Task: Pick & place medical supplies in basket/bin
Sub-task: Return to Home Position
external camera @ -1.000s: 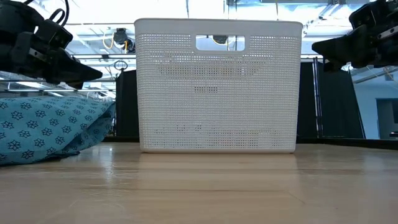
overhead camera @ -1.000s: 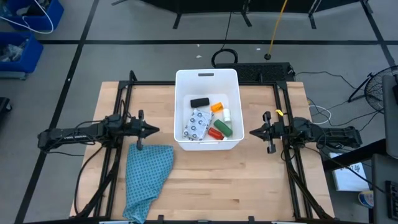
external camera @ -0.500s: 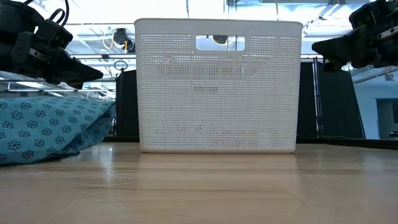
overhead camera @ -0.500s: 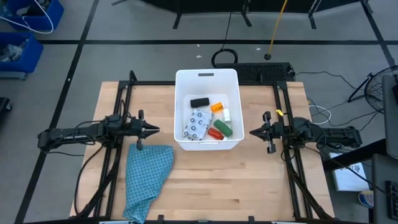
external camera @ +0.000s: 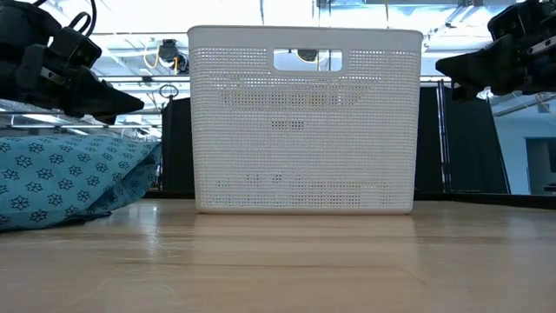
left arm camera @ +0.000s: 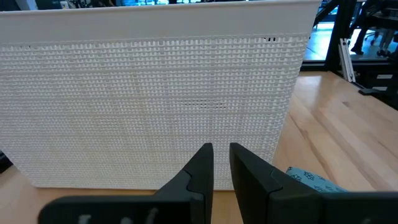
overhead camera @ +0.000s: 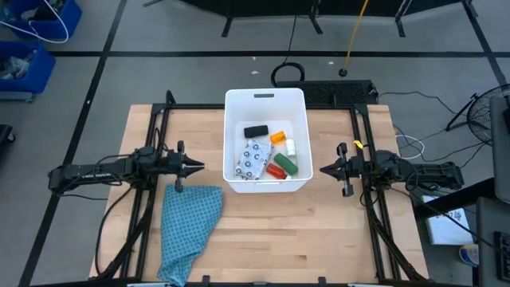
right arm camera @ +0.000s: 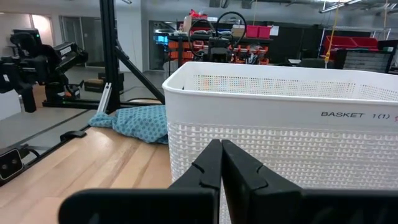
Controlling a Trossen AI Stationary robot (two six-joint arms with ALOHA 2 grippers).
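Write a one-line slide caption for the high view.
Six medical supplies lie in the white bin, left gripper and right gripper parked either side of it, teal cloth near the left one.

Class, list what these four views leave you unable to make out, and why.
- Low view: the white bin's perforated wall hides everything inside.
- Left wrist view: that wall fills the picture; no supplies show.
- High view: the red bottle and orange bottle are too small for labels to be read.
- Right wrist view: the bin's printed text runs off the edge.
- Low view: the teal cloth is cut by the edge.
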